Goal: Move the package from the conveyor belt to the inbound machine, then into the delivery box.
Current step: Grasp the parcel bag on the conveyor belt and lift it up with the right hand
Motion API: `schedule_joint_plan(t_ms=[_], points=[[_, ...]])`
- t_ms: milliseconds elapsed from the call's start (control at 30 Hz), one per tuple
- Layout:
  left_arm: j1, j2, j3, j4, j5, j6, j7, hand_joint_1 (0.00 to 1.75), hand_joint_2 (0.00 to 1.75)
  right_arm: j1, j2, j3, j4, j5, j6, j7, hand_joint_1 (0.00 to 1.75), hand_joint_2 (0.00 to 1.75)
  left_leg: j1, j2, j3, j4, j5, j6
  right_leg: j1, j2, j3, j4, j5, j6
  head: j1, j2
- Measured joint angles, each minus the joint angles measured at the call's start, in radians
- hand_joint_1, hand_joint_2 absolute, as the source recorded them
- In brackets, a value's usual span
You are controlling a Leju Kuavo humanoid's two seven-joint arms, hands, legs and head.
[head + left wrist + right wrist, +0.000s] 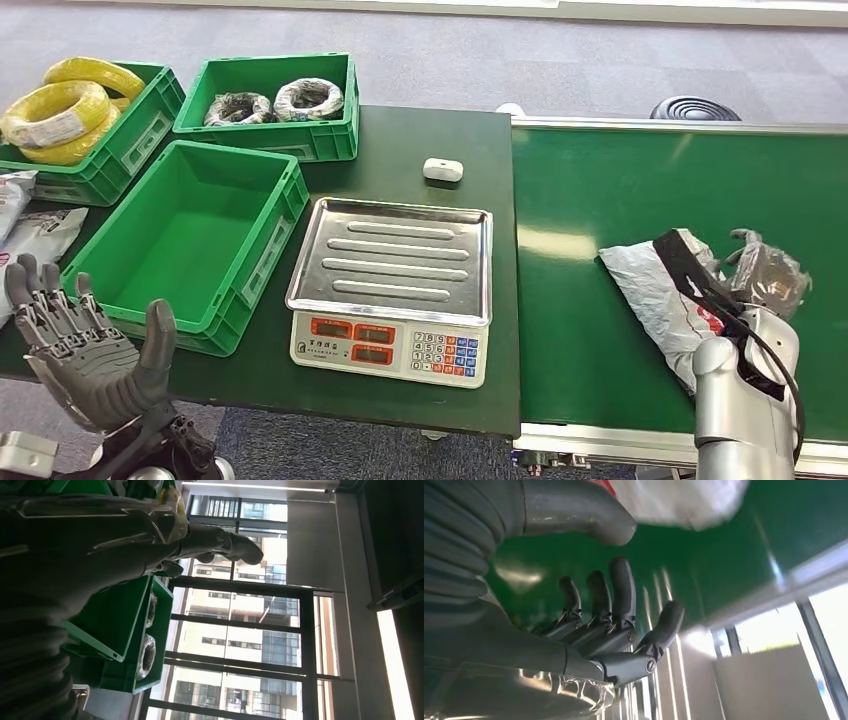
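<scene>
Your package (pixel 655 290), a crumpled grey-white poly mailer with a red mark on it, lies on the green conveyor belt (pixel 600 200) toward the near middle of its visible part, and in the right wrist view its pale edge (pixel 679 500) sits just beyond the thumb. Your right hand (pixel 765 275) is over the belt right beside the package, on its right; the right wrist view shows the fingers (pixel 621 595) spread apart and holding nothing, with green belt visible between them and the thumb. Left of the belt, on the dark table (pixel 420 140), stands the electronic scale (pixel 392 285) with its bare steel tray. Further left is an empty green crate (pixel 190 245), and behind it two crates, one with black cable coils (pixel 270 105) and one with yellow coils (pixel 70 110). Your left hand (pixel 85 345) hovers at the table's near left corner, fingers extended and apart, gripping nothing.
</scene>
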Motion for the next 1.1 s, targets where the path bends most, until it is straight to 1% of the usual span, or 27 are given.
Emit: schedule_joint_plan(t_ms=[33,67,267,367,567,767,833,900,1000,1100], points=[[-0.008,0.000,0.001,0.005,0.004,-0.012,0.000,0.00,1.75,-0.014,-0.019,0.002,0.059,0.003,0.056,0.021,0.00,1.75,0.000,-0.002,-0.001,0.000,0.000,0.000,0.000,-0.002,0.000,0.000,0.000,0.000,0.000,0.000],[-0.015,0.000,0.001,0.011,0.008,-0.020,0.000,0.00,1.75,-0.023,-0.037,0.003,0.115,0.001,0.086,0.029,0.00,1.75,0.000,-0.003,-0.001,0.001,0.001,0.001,0.000,-0.003,0.001,0.000,0.000,0.000,0.000,0.000],[-0.042,0.000,0.004,0.039,0.012,-0.038,0.000,0.00,1.75,-0.056,-0.109,0.004,0.331,-0.013,0.127,0.038,0.00,1.75,0.000,-0.004,-0.003,0.001,0.001,0.001,0.000,-0.004,-0.001,0.000,0.000,0.000,0.000,0.000],[-0.048,0.000,0.007,0.051,0.012,-0.040,0.000,0.00,1.75,-0.071,-0.135,0.004,0.411,-0.026,0.149,0.031,0.00,1.75,0.000,-0.004,-0.003,0.001,0.001,0.001,0.000,-0.004,-0.001,0.000,0.000,0.000,0.000,0.000],[-0.052,0.000,0.012,0.060,0.011,-0.036,0.000,0.00,1.75,-0.112,-0.153,0.004,0.502,-0.031,0.164,0.013,0.00,1.75,0.000,-0.003,-0.003,0.001,0.001,0.002,0.000,-0.004,-0.001,0.000,0.000,0.000,0.000,0.000],[-0.052,0.000,0.015,0.060,0.011,-0.036,0.000,0.00,1.75,-0.131,-0.157,0.002,0.548,-0.068,0.224,-0.026,0.01,1.75,0.000,-0.003,-0.002,0.001,0.001,0.002,0.000,-0.004,0.000,0.000,0.000,0.000,0.000,0.000],[-0.053,0.000,0.016,0.061,0.011,-0.036,0.000,0.00,1.75,-0.134,-0.159,0.001,0.557,-0.076,0.237,-0.042,0.88,1.75,0.000,-0.003,-0.002,0.001,0.001,0.001,0.000,-0.004,0.000,0.000,0.000,0.000,0.000,0.000],[-0.054,0.000,0.017,0.062,0.010,-0.035,0.000,0.00,1.75,-0.134,-0.159,0.000,0.564,-0.089,0.253,-0.075,1.75,1.75,0.000,-0.003,-0.002,0.001,0.001,0.001,0.000,-0.004,0.000,0.000,0.000,0.000,0.000,0.000],[-0.054,0.000,0.021,0.063,0.004,-0.033,0.000,0.00,1.75,-0.131,-0.159,-0.002,0.570,-0.114,0.271,-0.137,1.75,1.75,0.000,-0.002,-0.002,0.001,0.001,0.001,0.000,-0.002,-0.001,0.000,0.000,0.000,0.000,0.000],[-0.054,0.000,0.024,0.063,0.002,-0.033,0.000,0.00,1.75,-0.131,-0.158,-0.003,0.572,-0.123,0.274,-0.161,1.75,1.75,0.000,-0.001,-0.002,0.001,0.001,0.002,0.000,-0.002,0.000,0.000,0.000,0.000,0.000,0.000]])
